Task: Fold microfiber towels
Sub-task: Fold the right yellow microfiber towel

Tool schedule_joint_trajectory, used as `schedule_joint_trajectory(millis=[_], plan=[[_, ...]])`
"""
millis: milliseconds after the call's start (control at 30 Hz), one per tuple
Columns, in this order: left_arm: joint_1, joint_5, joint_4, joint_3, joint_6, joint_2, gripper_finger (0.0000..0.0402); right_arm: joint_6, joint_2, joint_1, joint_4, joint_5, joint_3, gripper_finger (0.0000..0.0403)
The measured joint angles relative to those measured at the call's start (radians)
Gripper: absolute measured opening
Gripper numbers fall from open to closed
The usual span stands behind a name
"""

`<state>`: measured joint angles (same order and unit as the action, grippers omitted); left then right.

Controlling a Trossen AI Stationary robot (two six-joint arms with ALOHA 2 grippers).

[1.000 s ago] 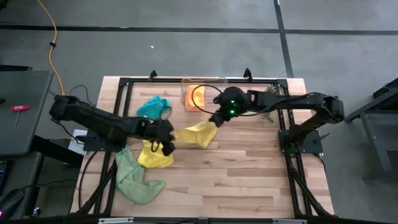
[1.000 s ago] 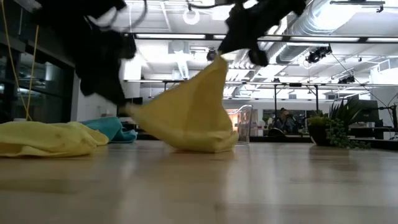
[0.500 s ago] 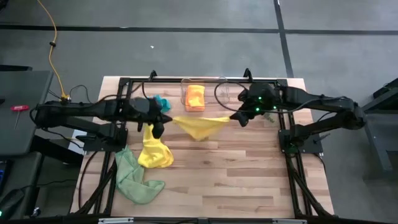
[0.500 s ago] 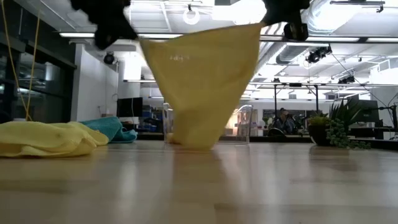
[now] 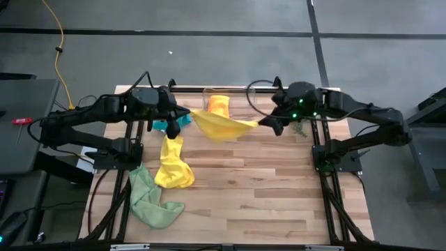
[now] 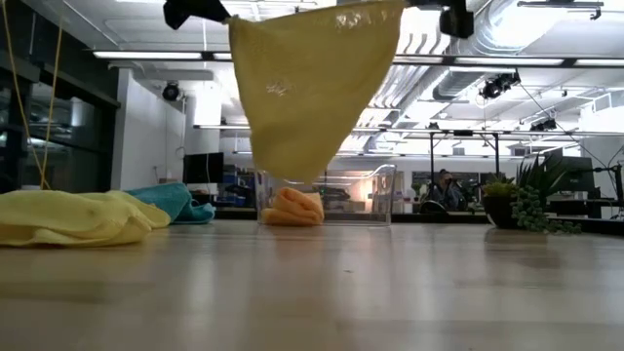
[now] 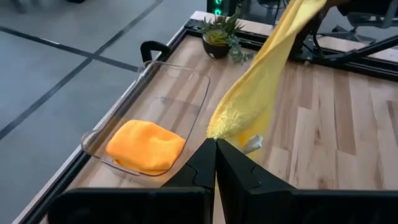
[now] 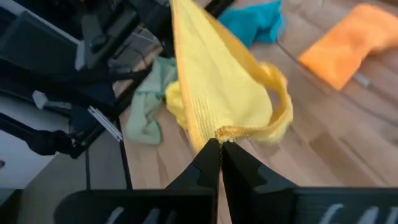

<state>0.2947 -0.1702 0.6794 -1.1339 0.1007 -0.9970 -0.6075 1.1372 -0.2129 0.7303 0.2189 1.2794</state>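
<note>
the left end effector (image 5: 182,116) and the right end effector (image 5: 268,125) are each pinched tight on a corner of the yellow towel (image 5: 221,126), which hangs in the air above the desk (image 5: 279,188), so they should hold it flat and lower it slowly.

The high view looks straight down on the whole counter (image 5: 244,202). The low view sits at counter height, facing the room beyond. Each wrist view looks forward, close past its own tool. All four share the raised yellow towel (image 6: 312,88).
</note>
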Motion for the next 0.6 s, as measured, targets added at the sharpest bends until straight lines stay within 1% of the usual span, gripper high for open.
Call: schedule_joint_trajectory(millis=[67, 167, 233, 333, 400, 500, 600], plan=[[-0.001, 0.001, 0.012, 0.0, 0.0, -0.001, 0.0, 0.02, 0.001, -0.014, 0.035, -0.001, 0.042, 0.0], [-0.017, -0.002, 0.005, 0.007, 0.009, -0.029, 0.0, 0.045, 0.001, -0.023, 0.043, -0.06, 0.104, 0.0], [-0.032, -0.025, 0.007, 0.013, 0.017, -0.058, 0.0, 0.064, 0.001, -0.023, 0.04, -0.076, 0.129, 0.0], [-0.044, -0.038, -0.018, 0.001, -0.012, -0.083, 0.0, 0.059, 0.013, -0.023, 0.063, -0.061, 0.133, 0.0], [-0.03, -0.057, -0.075, -0.053, -0.026, -0.085, 0.0, 0.049, 0.035, -0.016, 0.118, -0.049, 0.133, 0.0], [0.002, -0.078, -0.169, -0.166, -0.067, -0.066, 0.0, 0.044, 0.079, 0.005, 0.194, -0.049, 0.131, 0.0], [0.022, -0.08, -0.185, -0.233, -0.082, -0.064, 0.0, 0.048, 0.11, 0.016, 0.214, -0.031, 0.131, 0.0]])
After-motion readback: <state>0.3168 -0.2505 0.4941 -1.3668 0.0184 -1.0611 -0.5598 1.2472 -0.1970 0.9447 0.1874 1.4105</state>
